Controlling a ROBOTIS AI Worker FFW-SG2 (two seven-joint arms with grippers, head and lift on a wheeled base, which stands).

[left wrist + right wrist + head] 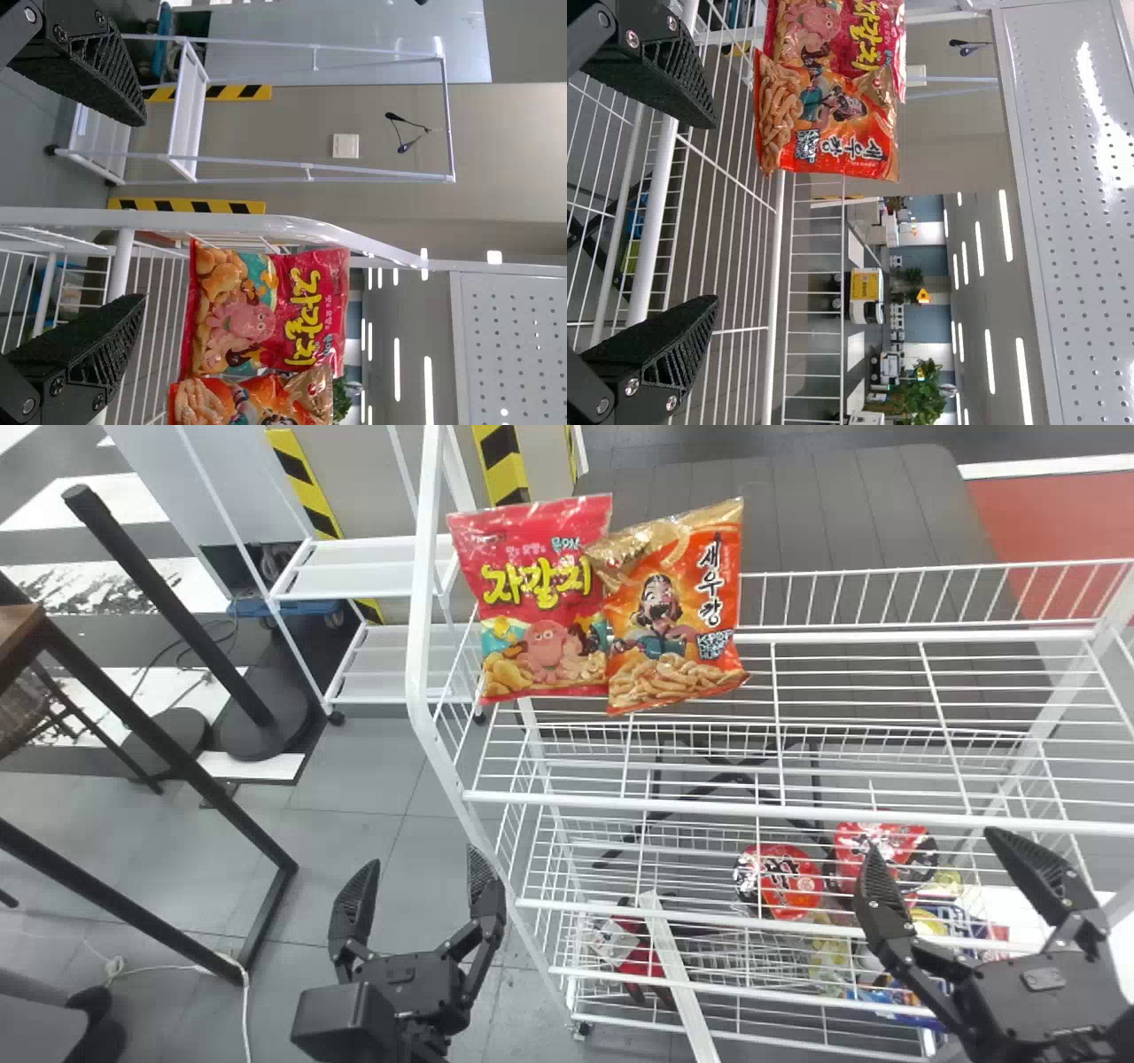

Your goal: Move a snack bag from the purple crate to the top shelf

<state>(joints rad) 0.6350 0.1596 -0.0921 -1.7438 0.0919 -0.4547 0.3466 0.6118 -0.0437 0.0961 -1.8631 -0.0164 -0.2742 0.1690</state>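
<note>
Finds a red snack bag (540, 607) and an orange snack bag (678, 615) upright on the top shelf (709, 809), at its left end, 2 bags touching, with the orange overlapping the red's side. Has the left gripper (418, 864) released, fingers spread apart, just left of the white wire rack (450, 771). Has the right gripper (935, 846) released too, fingers wide, in front of the rack's right part. Finds 2 red round packs (780, 881) near each other on a lower shelf.
</note>
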